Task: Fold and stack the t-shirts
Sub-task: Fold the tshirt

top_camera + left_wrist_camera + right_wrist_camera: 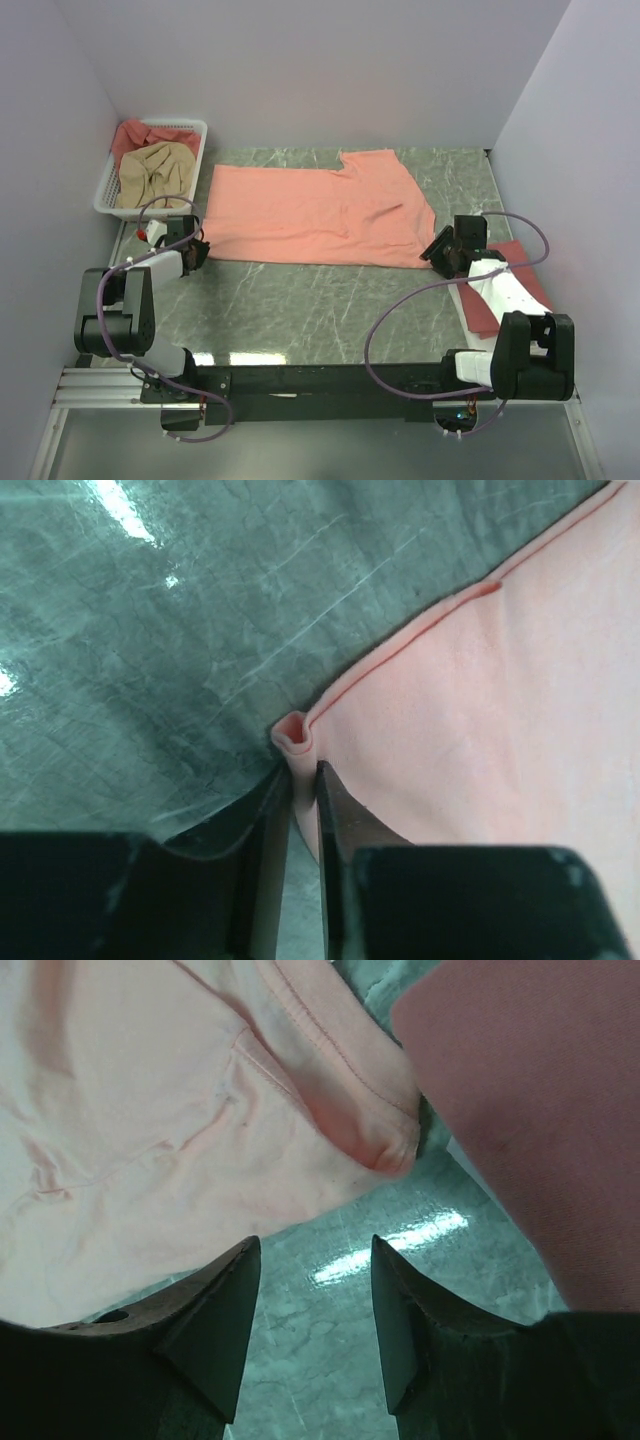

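A salmon-pink t-shirt (310, 215) lies spread flat across the marble table. At its near left corner my left gripper (200, 250) is low on the table. In the left wrist view the gripper (303, 770) has the rolled hem corner of the shirt (500, 730) pinched between its narrow jaws. My right gripper (437, 250) hovers at the shirt's near right corner. Its fingers (315, 1245) stand open over bare marble, just short of the folded sleeve edge (370, 1130). A darker rose-red t-shirt (522, 265) lies folded at the right, partly under the right arm.
A white lattice basket (108, 192) stands at the back left, holding a beige-tan shirt (155, 175) and a rose-red one (135, 133). White walls enclose the table on three sides. The rose-red cloth (530, 1110) lies close to the right of my right fingers.
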Controlling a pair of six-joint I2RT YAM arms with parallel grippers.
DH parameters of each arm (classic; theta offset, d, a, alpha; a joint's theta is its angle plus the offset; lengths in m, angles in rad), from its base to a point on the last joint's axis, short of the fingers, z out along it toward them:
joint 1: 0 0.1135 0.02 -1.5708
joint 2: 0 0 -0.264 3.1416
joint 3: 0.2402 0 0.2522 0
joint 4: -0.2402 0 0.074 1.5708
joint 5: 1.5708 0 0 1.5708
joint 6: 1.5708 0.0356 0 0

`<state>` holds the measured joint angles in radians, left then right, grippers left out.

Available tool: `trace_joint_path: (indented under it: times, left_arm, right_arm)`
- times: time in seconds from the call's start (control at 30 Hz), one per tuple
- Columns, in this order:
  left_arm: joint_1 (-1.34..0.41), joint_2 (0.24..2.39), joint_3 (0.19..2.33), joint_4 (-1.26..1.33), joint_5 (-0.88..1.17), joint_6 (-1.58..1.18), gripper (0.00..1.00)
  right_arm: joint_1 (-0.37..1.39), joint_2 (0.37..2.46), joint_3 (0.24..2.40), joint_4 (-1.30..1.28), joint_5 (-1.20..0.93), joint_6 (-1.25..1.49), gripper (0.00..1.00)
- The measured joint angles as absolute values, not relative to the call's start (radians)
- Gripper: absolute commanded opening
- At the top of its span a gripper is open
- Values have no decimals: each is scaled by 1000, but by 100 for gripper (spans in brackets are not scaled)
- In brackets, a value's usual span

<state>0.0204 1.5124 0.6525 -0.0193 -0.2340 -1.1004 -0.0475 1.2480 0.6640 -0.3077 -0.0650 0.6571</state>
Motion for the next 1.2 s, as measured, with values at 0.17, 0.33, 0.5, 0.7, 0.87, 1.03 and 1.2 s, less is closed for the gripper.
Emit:
trace_joint_path:
  times: [0.17, 0.33, 0.5, 0.7, 0.87, 1.03, 1.2]
  left_arm:
    - [21, 1516, 652, -18, -235, -1102, 16]
    - [21, 1516, 652, -19, -234, -1102, 8]
    - [21, 1516, 652, -16, -234, -1101, 2]
    - [21, 1516, 652, -16, -234, -1095, 1]
    - [22, 1515, 653, -16, -234, -1092, 1]
    - [23, 1515, 654, -19, -233, -1092, 1]
    - [27, 1494, 657, -68, -238, -1090, 1]
  right_arm:
    - [-57, 1250, 643, -308, -63, 656, 56]
    - [-60, 1276, 625, -299, -60, 657, 56]
    - [-60, 1361, 624, -257, -55, 661, 56]
    - [-62, 1409, 636, -198, -49, 677, 53]
    - [-62, 1427, 638, -170, -18, 685, 40]
    - [-62, 1451, 643, -160, 3, 684, 1]
    - [-62, 1443, 660, -192, 7, 682, 0]
